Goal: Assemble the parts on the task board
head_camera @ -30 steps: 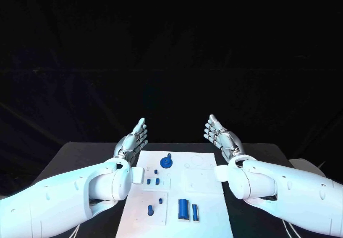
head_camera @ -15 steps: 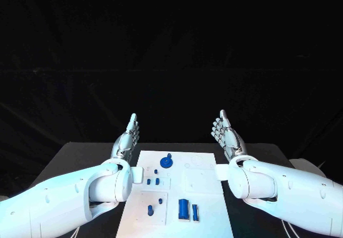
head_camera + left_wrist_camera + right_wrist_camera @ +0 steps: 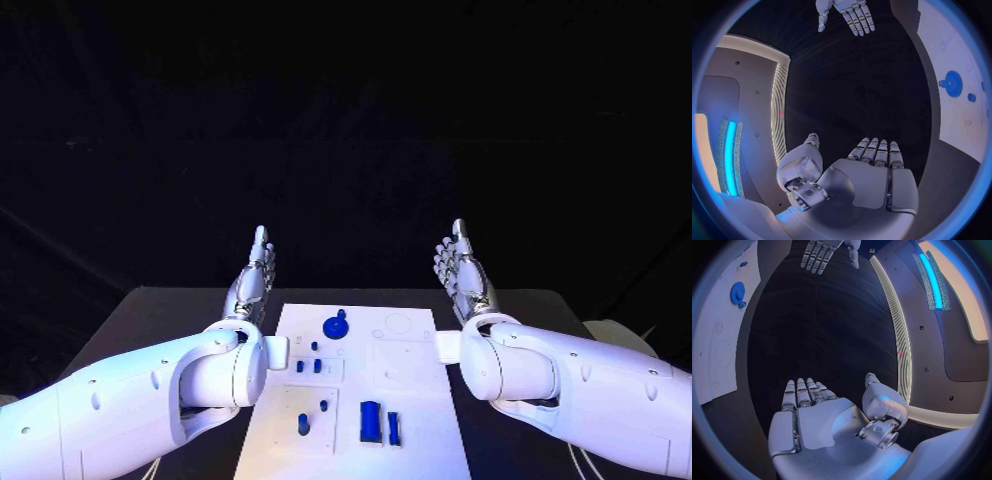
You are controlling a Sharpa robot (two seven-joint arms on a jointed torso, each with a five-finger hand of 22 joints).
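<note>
Two hands are raised above the far end of the counter (image 3: 159,310), nothing held in either: the left hand (image 3: 254,280) at about 10 o'clock from the task board (image 3: 361,390), the right hand (image 3: 464,270) at about 2 o'clock. Fingers (image 3: 877,151) are extended, side by side. Blue parts (image 3: 371,421) are seen lying on the board, a gear (image 3: 336,326) toward 12 o'clock
</note>
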